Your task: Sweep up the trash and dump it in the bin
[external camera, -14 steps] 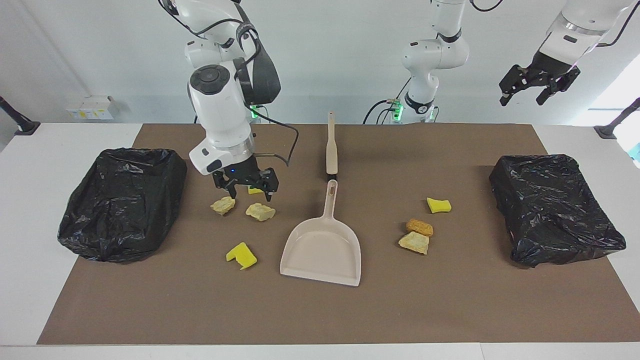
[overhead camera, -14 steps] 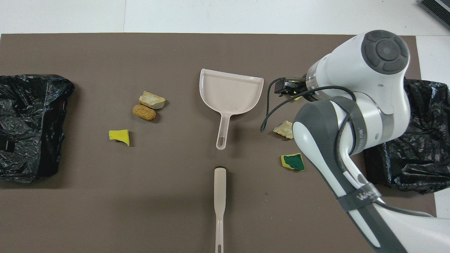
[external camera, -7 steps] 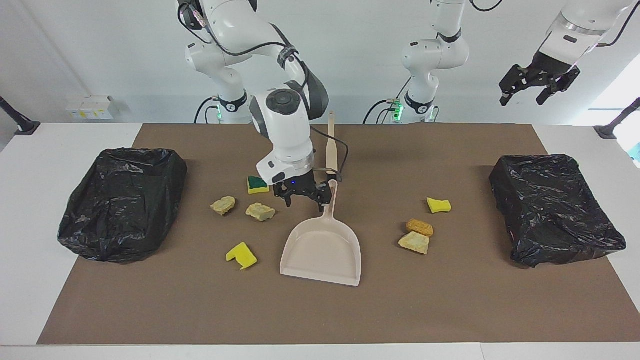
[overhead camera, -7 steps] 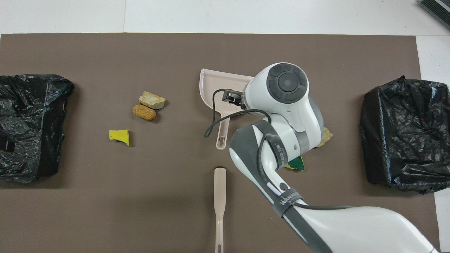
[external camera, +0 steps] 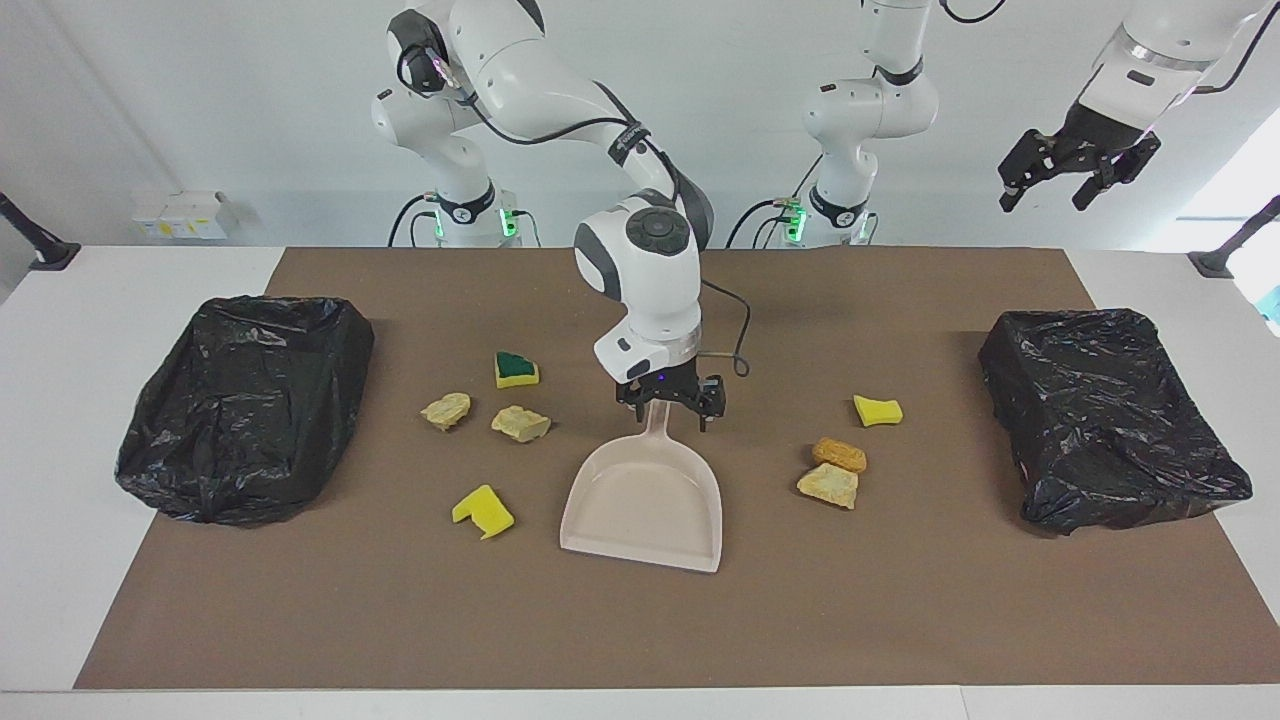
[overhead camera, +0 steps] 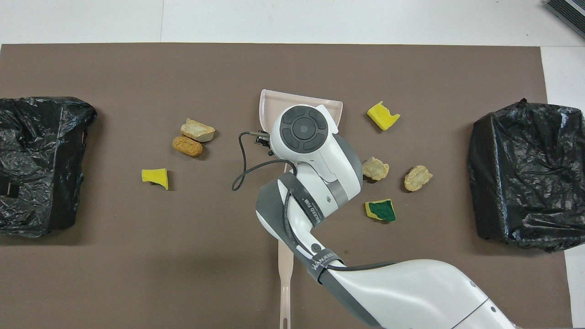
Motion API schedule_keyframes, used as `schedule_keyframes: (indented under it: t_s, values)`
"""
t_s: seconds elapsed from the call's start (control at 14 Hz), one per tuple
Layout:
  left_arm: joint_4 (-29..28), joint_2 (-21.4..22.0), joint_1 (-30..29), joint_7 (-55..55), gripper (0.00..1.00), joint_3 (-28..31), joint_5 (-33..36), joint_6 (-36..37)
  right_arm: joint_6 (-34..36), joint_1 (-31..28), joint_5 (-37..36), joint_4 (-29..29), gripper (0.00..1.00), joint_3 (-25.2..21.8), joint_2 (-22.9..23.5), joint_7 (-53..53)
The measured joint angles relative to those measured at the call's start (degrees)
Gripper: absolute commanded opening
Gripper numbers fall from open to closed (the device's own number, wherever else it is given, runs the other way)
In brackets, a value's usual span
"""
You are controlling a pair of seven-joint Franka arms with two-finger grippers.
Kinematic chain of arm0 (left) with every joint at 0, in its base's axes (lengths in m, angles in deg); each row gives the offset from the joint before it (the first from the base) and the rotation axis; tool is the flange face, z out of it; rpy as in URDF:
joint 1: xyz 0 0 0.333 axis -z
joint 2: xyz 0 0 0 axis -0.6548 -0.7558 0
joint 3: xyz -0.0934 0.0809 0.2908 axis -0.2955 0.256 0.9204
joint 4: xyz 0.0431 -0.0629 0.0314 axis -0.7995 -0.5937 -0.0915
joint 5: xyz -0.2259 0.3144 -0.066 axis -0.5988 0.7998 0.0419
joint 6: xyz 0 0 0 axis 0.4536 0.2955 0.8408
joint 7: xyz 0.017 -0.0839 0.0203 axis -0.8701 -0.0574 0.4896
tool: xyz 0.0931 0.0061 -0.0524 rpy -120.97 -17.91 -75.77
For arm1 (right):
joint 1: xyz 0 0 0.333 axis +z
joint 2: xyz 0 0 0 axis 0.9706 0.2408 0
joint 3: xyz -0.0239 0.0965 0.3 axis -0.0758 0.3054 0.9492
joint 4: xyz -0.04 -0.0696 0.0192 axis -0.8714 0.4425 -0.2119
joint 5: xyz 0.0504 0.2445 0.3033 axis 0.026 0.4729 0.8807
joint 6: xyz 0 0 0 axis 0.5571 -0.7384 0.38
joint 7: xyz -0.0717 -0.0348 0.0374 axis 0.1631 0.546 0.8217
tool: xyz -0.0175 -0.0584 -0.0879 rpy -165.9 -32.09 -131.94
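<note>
1. The right gripper (external camera: 668,408) was seen low over the dustpan (external camera: 645,505) handle, its fingers spread to either side of the handle and nothing yet held
2. The left gripper (external camera: 1077,172) hung open and empty high above the bin (external camera: 1105,410) at its own end of the table, waiting
3. The trash was found scattered on the mat (external camera: 640,620): four scraps (external camera: 483,511) between the dustpan and the other bin (external camera: 245,400), three scraps (external camera: 833,470) toward the left arm's end
4. The brush (overhead camera: 285,278) lay nearer the robots than the dustpan, in line with its handle and partly hidden under the right arm
5. For a good grasp, it was judged that the fingers should be centred across the handle and lowered squarely before being shut, so that the pan would not be twisted or skidded
6. A firm hold near the handle's middle was thought best, the pan's lip being kept flat on the mat for sweeping
7. Nearby scraps were to be left undisturbed by the descent
</note>
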Motion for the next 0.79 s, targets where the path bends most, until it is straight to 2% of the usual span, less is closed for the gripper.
schedule_keyframes:
  t_s: [0.29, 0.36, 0.5, 0.79]
  values:
    - [0.00, 0.00, 0.00, 0.00, 1.00, 0.00, 0.00, 0.00, 0.55, 0.03, -0.04, -2.98, 0.78, 0.11, -0.44, 0.12]
    - [0.00, 0.00, 0.00, 0.00, 1.00, 0.00, 0.00, 0.06, 0.55, 0.06, -0.04, -3.46, 0.76, 0.15, -0.62, 0.12]
    - [0.00, 0.01, 0.01, 0.00, 1.00, -0.13, 0.00, 1.13, 0.55, 0.16, -0.04, -4.13, 0.60, 0.15, -1.01, 0.12]
    - [-0.01, 0.02, 0.01, 0.00, 1.00, -0.14, 0.00, 1.47, 1.25, 0.31, 0.01, -4.42, 0.59, 1.05, -1.43, 0.13]
